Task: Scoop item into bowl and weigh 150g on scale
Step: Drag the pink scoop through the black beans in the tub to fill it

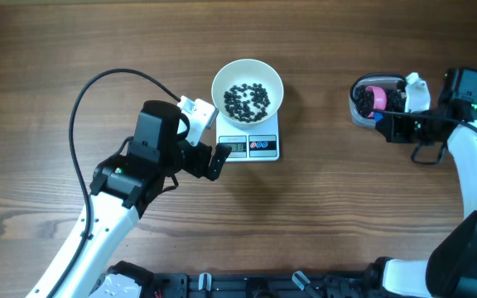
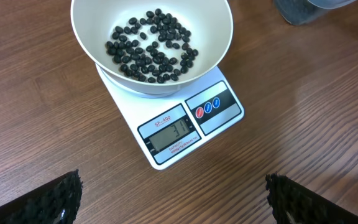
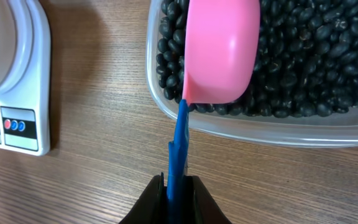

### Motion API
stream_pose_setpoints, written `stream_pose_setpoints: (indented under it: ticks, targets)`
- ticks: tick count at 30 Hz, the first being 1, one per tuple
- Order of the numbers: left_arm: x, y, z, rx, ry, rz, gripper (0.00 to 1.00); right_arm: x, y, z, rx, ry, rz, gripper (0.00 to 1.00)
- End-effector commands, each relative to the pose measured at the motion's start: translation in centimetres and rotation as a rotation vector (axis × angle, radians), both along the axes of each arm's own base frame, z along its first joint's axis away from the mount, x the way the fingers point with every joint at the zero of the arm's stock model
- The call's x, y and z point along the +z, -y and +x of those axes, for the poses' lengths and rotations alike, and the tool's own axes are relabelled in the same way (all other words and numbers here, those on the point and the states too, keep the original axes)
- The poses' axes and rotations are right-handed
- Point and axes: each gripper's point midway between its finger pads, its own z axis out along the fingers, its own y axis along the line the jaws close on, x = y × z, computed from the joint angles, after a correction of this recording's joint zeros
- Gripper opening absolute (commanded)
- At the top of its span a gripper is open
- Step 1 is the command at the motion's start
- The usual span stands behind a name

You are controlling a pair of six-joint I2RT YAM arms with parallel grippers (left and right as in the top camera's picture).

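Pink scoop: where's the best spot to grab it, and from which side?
By its thin blue handle, from the free end, away from the cup. The handle sticks out over the clear tub's wall and fits between the jaws; the right gripper is shut on it there. The pink cup is wide, rounded and lies among the black beans, so it would likely slip.

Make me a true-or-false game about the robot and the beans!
1. The round white bowl sits on the small white square scale. True.
2. That bowl is empty. False: small black beans lie in it.
3. The right gripper is shut on the blue handle of the pink plastic scoop. True.
4. The left gripper grips the scale. False: it is open, holding nothing.
5. The scoop is over the scale. False: it is in the clear plastic tub.
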Motion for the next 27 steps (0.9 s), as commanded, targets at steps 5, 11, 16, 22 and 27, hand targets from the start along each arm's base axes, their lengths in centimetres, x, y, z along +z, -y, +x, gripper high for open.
stream_pose_setpoints:
  ticks: [5,11,16,22,27]
  targets:
    - [-0.4,0.2,-0.2,-0.02,-0.008,0.006,1.0,-1.0,-1.2,-0.1,0.013,-0.025,0.121,0.04]
    - [-0.4,0.2,-0.2,-0.02,-0.008,0.006,1.0,-2.2,-0.5,-0.2,-0.017,-0.06,0.163,0.04]
    - [-0.4,0.2,-0.2,-0.02,-0.008,0.006,1.0,-1.7,0.1,-0.1,-0.043,-0.038,0.218,0.04]
    - [-0.4,0.2,-0.2,-0.02,-0.009,0.006,1.0,-1.2,0.9,0.0,-0.073,-0.014,0.264,0.04]
    - [-0.4,0.2,-0.2,-0.02,-0.008,0.007,1.0,-0.3,1.3,0.2,-0.094,0.02,0.33,0.04]
